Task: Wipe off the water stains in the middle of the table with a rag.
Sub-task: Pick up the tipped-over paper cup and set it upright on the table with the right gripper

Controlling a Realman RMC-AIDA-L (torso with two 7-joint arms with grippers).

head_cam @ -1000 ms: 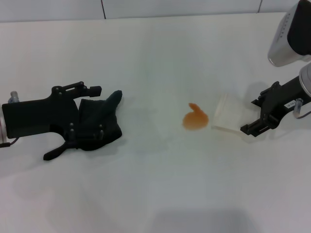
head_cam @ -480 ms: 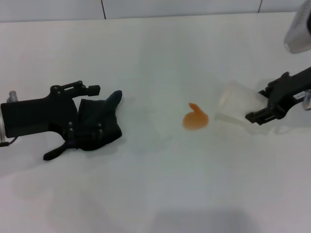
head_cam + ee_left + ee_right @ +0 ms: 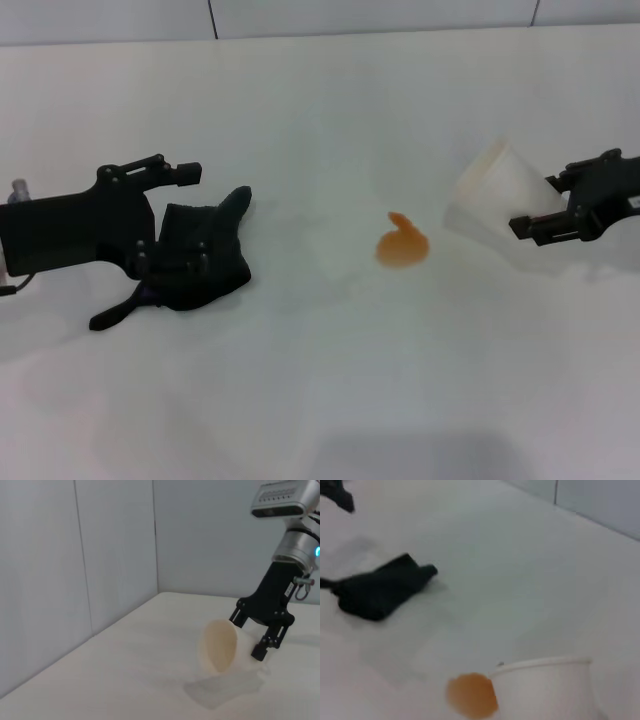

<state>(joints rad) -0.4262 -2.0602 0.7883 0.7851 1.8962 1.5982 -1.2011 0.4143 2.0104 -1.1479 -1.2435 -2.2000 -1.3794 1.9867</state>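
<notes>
The water stain [image 3: 402, 245], a small orange blot, lies on the white table [image 3: 320, 380] near its middle; it also shows in the right wrist view [image 3: 471, 695]. The dark rag [image 3: 200, 262] lies crumpled at the left, also seen in the right wrist view [image 3: 380, 587]. My left gripper [image 3: 198, 220] is open, well above the table and not touching the rag. My right gripper [image 3: 532, 205] grips a white cup [image 3: 495, 190] and holds it tilted above the table, right of the stain. The cup [image 3: 220, 647] and right gripper [image 3: 265, 632] show in the left wrist view.
Grey wall panels [image 3: 300, 15] run along the table's far edge. The cup's rim [image 3: 545, 667] fills the near part of the right wrist view, next to the stain.
My right gripper has lifted the cup off the table and carried it up and to the right, away from the stain. My left gripper has shifted slightly; the rag has not moved.
</notes>
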